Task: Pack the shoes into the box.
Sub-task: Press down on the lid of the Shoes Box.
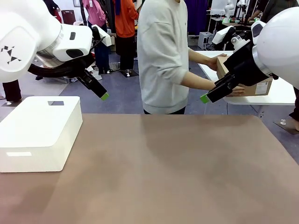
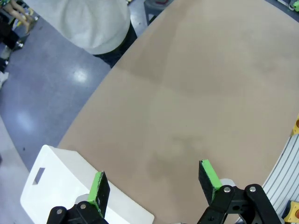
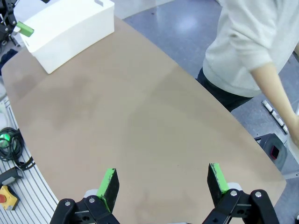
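- While our left gripper hangs above the table's near left part, its jaws stand wide with nothing between the green pads.
- Under and just beside that gripper we see the white plastic box, resting on the table's left side.
- Our right gripper is likewise spread wide and holds nothing, raised over the brown tabletop.
- From the front, our left gripper hovers above the white box's far edge, and our right gripper hovers at the table's far right, its green tip pointing towards the person.
- The person in a pale sweatshirt stands at the far side, turned towards a side table behind our right arm.
- The person's hands are on the cardboard box, which sits on that side table, well apart from our table; our right arm partly covers it.
- We cannot tell whether its lid is open.
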Available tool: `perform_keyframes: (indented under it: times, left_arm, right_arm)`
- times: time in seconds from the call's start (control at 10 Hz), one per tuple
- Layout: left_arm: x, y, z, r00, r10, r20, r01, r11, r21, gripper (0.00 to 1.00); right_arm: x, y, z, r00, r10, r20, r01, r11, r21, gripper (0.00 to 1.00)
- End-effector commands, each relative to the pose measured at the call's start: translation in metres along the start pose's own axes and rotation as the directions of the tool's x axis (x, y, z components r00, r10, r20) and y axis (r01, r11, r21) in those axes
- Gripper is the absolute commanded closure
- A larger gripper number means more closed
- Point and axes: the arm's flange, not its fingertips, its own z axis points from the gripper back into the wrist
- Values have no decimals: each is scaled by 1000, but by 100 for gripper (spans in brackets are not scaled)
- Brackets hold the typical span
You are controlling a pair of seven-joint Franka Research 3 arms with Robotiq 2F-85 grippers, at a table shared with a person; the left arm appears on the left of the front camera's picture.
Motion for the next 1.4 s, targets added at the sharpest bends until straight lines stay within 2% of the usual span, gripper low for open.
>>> perform_keyframes:
  times: [0.0, 1.3]
  left_arm:
    - [-1, 2, 0, 1000, -4, -2, 4, 1000, 2, 0]
    - [-1, 2, 0, 1000, -4, -2, 4, 1000, 2, 0]
  right_arm:
    - [0, 0, 0, 1000, 5, 1, -5, 1000, 2, 0]
    - [0, 0, 0, 1000, 5, 1, -5, 1000, 2, 0]
